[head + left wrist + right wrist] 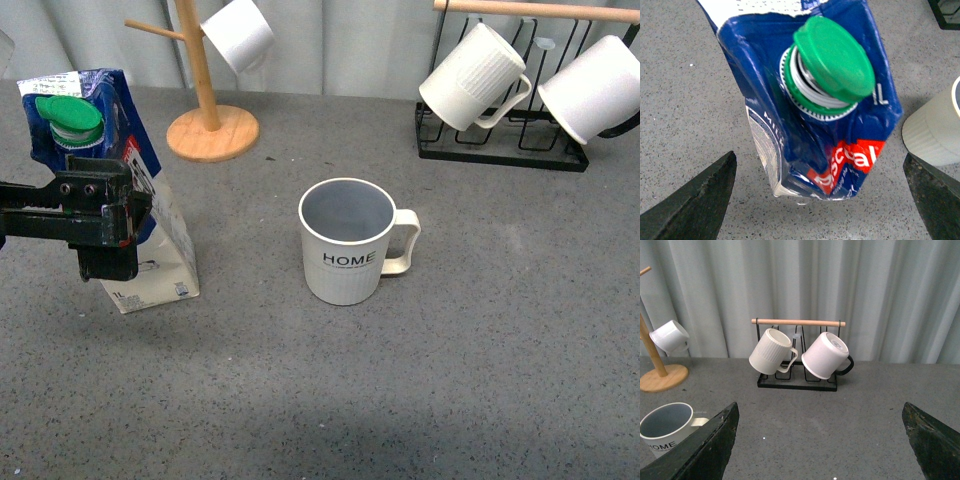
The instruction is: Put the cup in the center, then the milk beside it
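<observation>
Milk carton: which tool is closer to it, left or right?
Left. The left tool straddles the milk carton, open. The right tool is off past the cup, with the carton outside its wrist view.

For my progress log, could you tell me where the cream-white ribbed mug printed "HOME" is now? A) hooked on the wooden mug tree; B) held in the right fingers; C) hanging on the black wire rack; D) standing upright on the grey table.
D: the cream-white ribbed HOME mug stands upright on the grey table, mouth up.

I see a wooden mug tree (207,118) far left, carrying one white mug (238,33). Far right, a black rack (498,160) holds a ribbed mug (472,78) and a smooth mug (597,88).
</observation>
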Robot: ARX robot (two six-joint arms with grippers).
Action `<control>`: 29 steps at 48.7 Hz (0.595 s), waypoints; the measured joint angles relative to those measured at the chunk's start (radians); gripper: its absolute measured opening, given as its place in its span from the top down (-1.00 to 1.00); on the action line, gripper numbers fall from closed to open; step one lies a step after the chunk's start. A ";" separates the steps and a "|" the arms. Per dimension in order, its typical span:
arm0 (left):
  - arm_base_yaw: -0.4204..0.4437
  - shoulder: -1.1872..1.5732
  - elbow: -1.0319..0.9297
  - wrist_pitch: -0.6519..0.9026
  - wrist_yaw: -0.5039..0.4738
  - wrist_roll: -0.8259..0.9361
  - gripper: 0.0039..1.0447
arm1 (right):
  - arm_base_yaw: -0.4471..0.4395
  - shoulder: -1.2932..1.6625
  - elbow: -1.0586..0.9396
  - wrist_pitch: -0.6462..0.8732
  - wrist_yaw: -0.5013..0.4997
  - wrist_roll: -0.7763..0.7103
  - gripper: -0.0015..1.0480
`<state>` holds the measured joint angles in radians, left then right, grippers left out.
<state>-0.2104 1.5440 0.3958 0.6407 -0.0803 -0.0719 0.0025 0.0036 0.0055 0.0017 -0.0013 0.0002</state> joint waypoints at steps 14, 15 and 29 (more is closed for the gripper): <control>0.005 0.028 0.022 0.013 -0.044 -0.048 -0.78 | 0.000 0.000 0.000 0.000 0.000 0.000 -0.82; 0.004 0.029 0.023 0.013 -0.044 -0.051 -0.71 | 0.000 0.000 0.000 0.000 0.000 0.000 -0.82; -0.001 0.029 0.031 0.015 -0.045 -0.084 0.41 | 0.000 0.000 0.000 0.000 0.000 0.000 -0.82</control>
<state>-0.2111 1.5734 0.4271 0.6556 -0.1249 -0.1562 0.0025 0.0036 0.0055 0.0017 -0.0013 0.0002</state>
